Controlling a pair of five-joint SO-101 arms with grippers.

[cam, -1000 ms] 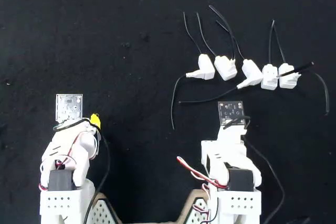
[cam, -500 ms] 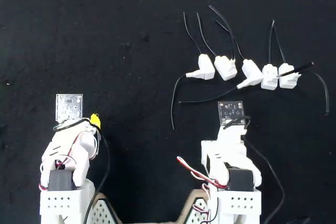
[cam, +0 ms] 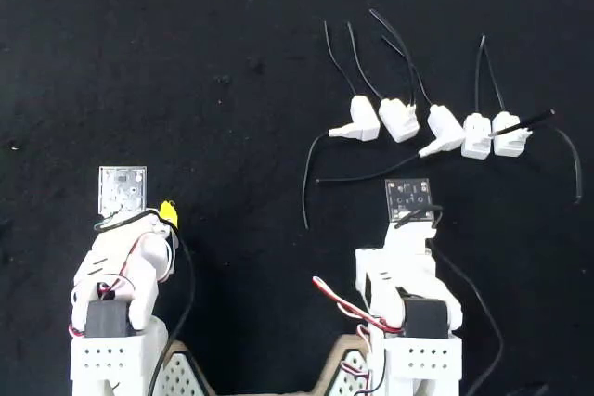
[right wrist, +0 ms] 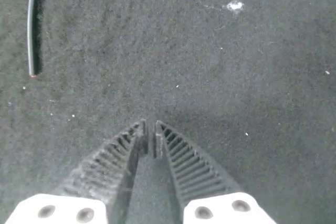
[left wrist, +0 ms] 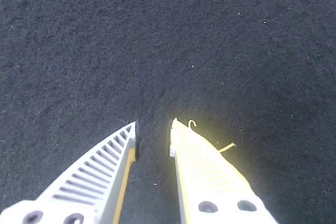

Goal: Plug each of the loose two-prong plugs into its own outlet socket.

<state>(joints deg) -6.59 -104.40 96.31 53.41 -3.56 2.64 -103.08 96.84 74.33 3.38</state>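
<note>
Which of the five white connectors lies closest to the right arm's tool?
The middle connector of the row: its narrow cord end angles down toward the right tool, nearer than the other four.

High view overhead; wrist views close above table [left wrist: 157, 35]

Black cloth table [cam: 186, 90], white plugs [cam: 401, 121] (thin black cords [cam: 336, 53] trailing)

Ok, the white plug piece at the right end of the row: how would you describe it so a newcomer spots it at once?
On the black table, five white plug pieces lie in a row on the far right side. It is the last one at the right end. Alone among them, it has a straight black cable stub lying slantwise across it, poking out rightward.
</note>
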